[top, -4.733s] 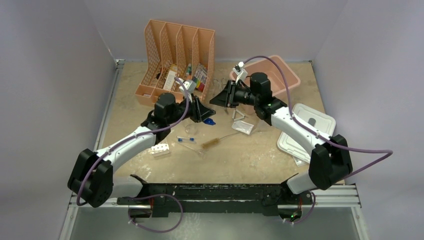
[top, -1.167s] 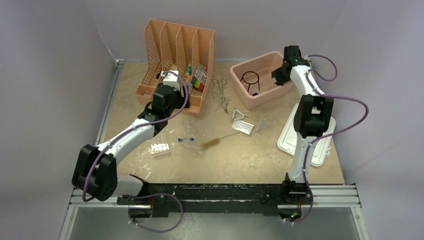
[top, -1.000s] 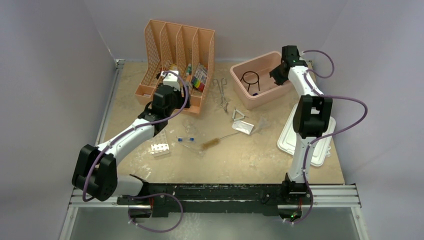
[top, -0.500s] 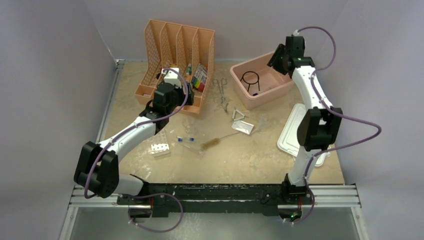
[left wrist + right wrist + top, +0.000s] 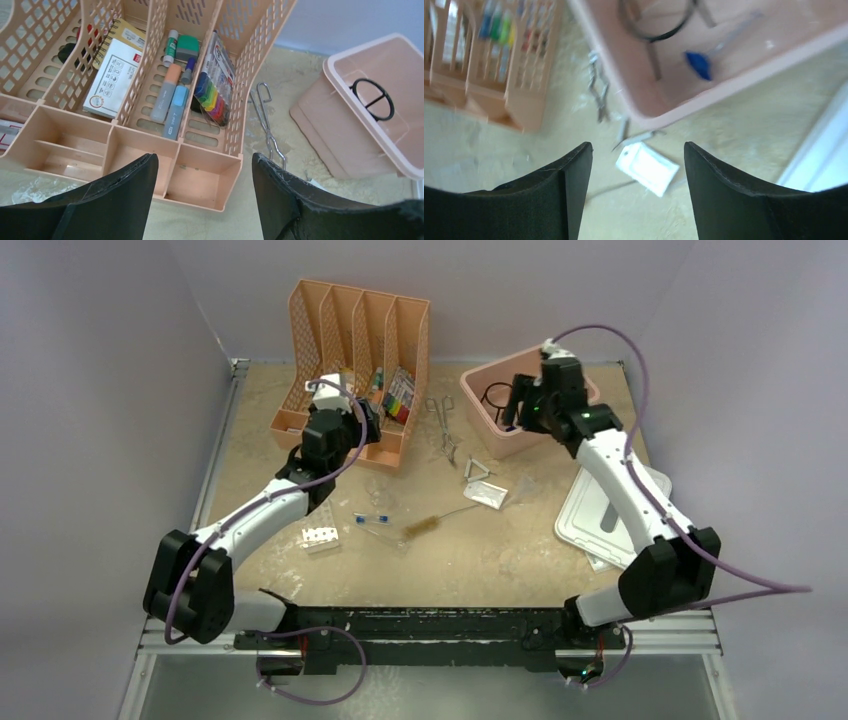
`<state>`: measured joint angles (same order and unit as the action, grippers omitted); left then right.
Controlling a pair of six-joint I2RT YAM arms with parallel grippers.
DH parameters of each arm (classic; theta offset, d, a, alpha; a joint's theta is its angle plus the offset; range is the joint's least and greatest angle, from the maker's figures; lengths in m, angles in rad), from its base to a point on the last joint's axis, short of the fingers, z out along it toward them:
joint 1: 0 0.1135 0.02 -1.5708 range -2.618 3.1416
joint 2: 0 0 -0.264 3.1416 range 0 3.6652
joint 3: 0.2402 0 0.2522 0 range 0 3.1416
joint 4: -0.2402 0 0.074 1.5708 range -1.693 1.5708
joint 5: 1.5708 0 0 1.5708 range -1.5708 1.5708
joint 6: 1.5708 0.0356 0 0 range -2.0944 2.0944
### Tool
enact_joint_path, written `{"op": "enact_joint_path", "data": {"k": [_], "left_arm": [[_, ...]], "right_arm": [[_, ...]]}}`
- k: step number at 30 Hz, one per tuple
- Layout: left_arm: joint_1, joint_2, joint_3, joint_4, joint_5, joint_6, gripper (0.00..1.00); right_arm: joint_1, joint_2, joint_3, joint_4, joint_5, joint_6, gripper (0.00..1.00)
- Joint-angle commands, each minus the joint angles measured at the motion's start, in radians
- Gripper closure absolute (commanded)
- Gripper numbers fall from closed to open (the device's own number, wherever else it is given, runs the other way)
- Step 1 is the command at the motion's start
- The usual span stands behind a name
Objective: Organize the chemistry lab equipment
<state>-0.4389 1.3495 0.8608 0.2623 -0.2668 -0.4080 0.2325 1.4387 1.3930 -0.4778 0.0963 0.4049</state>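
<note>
My right pincer (image 5: 636,148) hangs wide and empty over the near wall of the pink tub (image 5: 724,86), where the wire ring (image 5: 375,100) lies. My left pincer (image 5: 203,159) gapes empty above the file organizer (image 5: 250,75). The tongs (image 5: 266,125) lie on the counter (image 5: 295,75) between organizer and tub. I judge them next: drop low, straddle both shanks crosswise, and close at mid-length.
</note>
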Motion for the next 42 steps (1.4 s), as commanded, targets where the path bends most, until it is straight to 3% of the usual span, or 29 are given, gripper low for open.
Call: {"op": "enact_joint_path", "data": {"k": [1,8,10,13,17,23,33,42], "left_arm": [[0.006,-0.053,0.002,0.033,-0.114,-0.102,0.32],[0.023,-0.078,0.074,-0.172,-0.211,-0.164,0.32],[0.048,-0.067,0.11,-0.273,-0.287,-0.199,0.32],[0.103,-0.042,0.152,-0.378,-0.265,-0.248,0.32],[0.111,-0.065,0.145,-0.378,-0.246,-0.222,0.25],[0.111,-0.046,0.165,-0.379,-0.214,-0.195,0.11],[0.111,0.003,0.194,-0.375,-0.196,-0.202,0.07],[0.111,0.039,0.224,-0.374,-0.16,-0.212,0.11]], "right_arm": [[0.201,0.03,-0.007,0.057,0.032,-0.098,0.32],[0.356,0.239,0.045,0.075,0.042,-0.13,0.53],[0.37,0.315,0.079,0.07,0.057,-0.138,0.53],[0.372,0.42,0.14,0.033,0.113,-0.12,0.48],[0.372,0.527,0.217,0.03,0.151,-0.114,0.45],[0.372,0.66,0.309,0.003,0.144,-0.148,0.5],[0.371,0.74,0.317,-0.029,0.182,-0.175,0.54],[0.341,0.774,0.318,-0.002,0.117,-0.163,0.8]]}}
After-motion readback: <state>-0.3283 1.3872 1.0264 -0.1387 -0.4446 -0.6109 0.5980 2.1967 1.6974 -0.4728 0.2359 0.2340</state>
